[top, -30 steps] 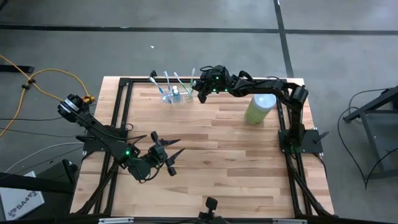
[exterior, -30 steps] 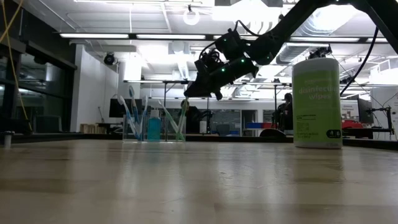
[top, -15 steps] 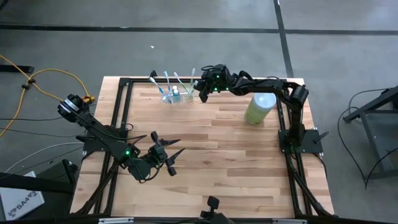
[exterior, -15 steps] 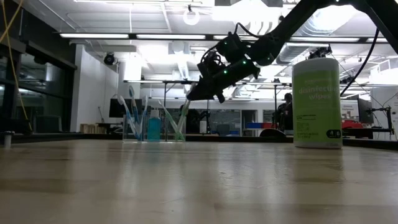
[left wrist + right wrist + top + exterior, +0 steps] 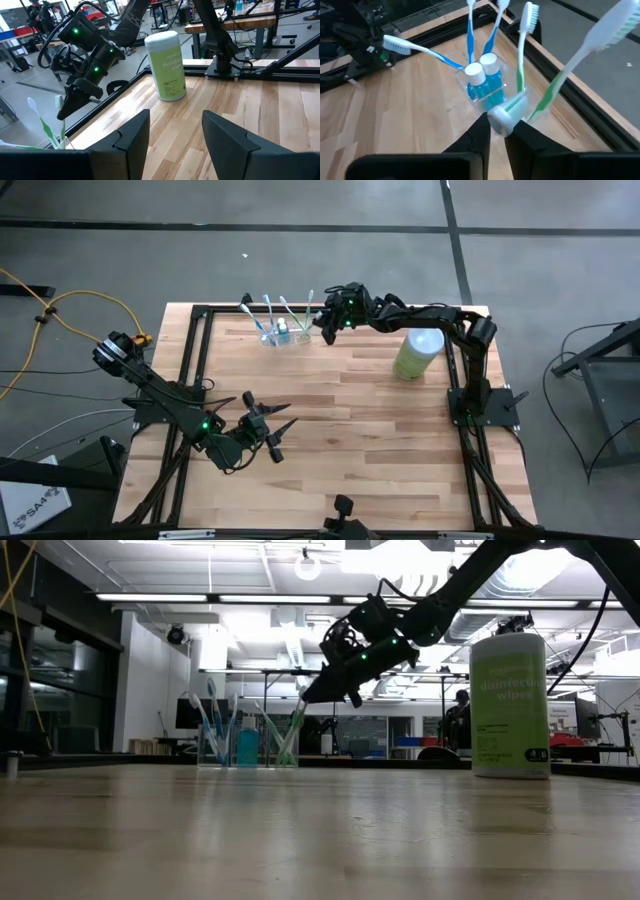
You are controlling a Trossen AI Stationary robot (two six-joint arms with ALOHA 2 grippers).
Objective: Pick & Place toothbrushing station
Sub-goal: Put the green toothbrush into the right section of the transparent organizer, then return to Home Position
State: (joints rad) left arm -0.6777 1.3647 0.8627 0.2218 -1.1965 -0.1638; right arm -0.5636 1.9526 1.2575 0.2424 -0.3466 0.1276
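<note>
One canister (image 5: 509, 705) reads "disinfecting wipes"; right hand (image 5: 497, 131) grips a white-capped tube at the toothbrushing station (image 5: 485, 90).

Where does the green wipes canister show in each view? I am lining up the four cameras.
High view: the green wipes canister stands right of centre, near the table's far edge, beside the right arm.
Low view: at the right, upright.
Left wrist view: upper centre, upright on the wood.
Right wrist view: not in it.
Shared landmark: the toothbrushing station, seen in the high, low and right wrist views.
</note>
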